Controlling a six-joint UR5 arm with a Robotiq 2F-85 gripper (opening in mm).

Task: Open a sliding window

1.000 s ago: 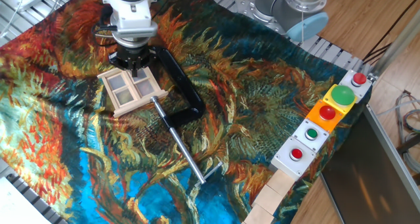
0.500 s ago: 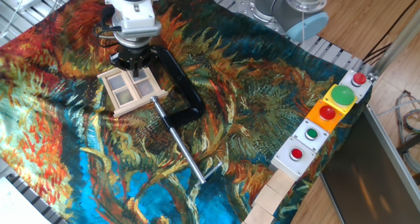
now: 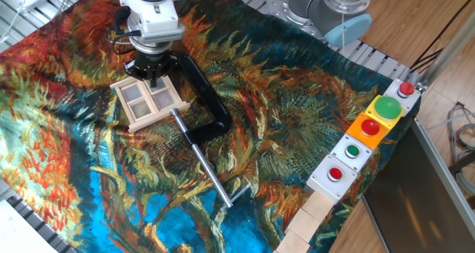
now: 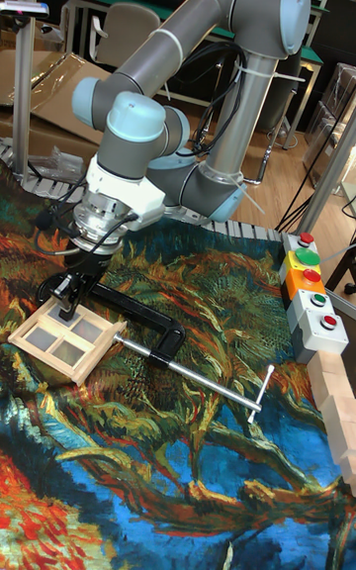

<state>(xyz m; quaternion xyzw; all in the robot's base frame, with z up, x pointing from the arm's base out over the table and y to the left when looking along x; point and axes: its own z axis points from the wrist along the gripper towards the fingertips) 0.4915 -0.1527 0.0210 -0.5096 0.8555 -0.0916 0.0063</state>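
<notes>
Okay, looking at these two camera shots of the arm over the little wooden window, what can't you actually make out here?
- Gripper jaws: both views, too small and dark to tell open or shut.
- Contact with the sliding window: fixed view, the wrist hides the top edge; tall fixed view, too small.
- C-clamp far jaw: hidden behind the gripper.
- Button box labels: too small.

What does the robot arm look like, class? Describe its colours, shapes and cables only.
The arm has thick grey tubular links and rounded joints with pale blue end caps. A white, ribbed wrist section leads to the small black gripper. Thin black cables loop around the wrist and along the arm.
</notes>
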